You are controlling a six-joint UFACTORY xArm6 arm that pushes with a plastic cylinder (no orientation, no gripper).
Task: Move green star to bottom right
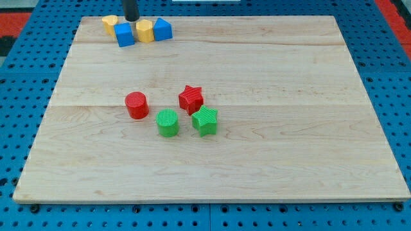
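Observation:
The green star (pixel 205 120) lies near the middle of the wooden board (pixel 289 160), touching the red star (pixel 191 98) just above and to its left. A green cylinder (pixel 167 122) stands to its left and a red cylinder (pixel 136 104) further left. My tip (pixel 131 20) is at the view's top left, far from the green star, among the blocks at the board's top edge.
At the top edge sit a yellow block (pixel 110 25), a blue cube (pixel 124 34), a yellow block (pixel 144 30) and a blue block (pixel 162 29) in a row. A blue pegboard (pixel 398 96) surrounds the board.

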